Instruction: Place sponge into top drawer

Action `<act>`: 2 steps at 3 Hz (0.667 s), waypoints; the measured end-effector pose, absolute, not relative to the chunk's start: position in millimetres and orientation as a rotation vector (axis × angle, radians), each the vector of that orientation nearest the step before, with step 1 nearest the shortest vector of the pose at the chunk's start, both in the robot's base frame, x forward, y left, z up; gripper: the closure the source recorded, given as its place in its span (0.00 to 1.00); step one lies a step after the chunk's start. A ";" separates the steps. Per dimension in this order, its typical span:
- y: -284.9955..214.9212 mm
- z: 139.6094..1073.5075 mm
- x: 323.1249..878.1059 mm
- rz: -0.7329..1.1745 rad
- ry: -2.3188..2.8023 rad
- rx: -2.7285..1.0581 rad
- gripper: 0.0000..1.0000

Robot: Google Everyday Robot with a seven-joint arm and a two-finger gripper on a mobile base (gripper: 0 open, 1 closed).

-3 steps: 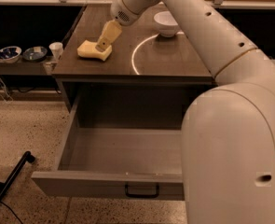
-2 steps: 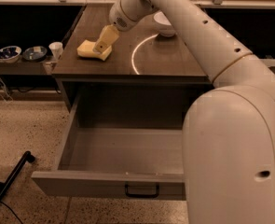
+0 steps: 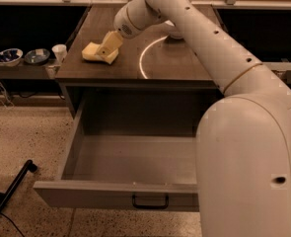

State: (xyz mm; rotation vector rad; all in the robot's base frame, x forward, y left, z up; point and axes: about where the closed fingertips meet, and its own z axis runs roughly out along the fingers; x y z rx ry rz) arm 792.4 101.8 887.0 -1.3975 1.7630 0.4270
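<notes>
The pale yellow sponge (image 3: 92, 52) lies on the dark wooden tabletop (image 3: 174, 63) near its left edge. My gripper (image 3: 108, 47) reaches down from the white arm and sits on the sponge's right end, touching or just over it. The top drawer (image 3: 86, 194) is pulled fully open below the tabletop. Its inside shows nothing in it, and its front panel carries a small dark pull handle (image 3: 150, 202). My arm's large white body covers the drawer's right side.
A white bowl (image 3: 173, 32) at the table's back is mostly hidden by my arm. A bright ring of light (image 3: 143, 58) lies on the tabletop. A low shelf on the left holds two bowls (image 3: 9, 56) and a white cup (image 3: 59, 51). A black pole (image 3: 11, 193) lies on the floor at lower left.
My gripper has moved slightly down and left, closer onto the sponge's right end. The sponge and the drawer have not moved.
</notes>
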 end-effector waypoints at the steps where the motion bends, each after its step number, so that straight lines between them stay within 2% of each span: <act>1: 113.6 865.1 796.6 0.482 1.802 -1.405 0.14; 2: 120.9 835.5 798.6 0.558 1.856 -1.421 0.38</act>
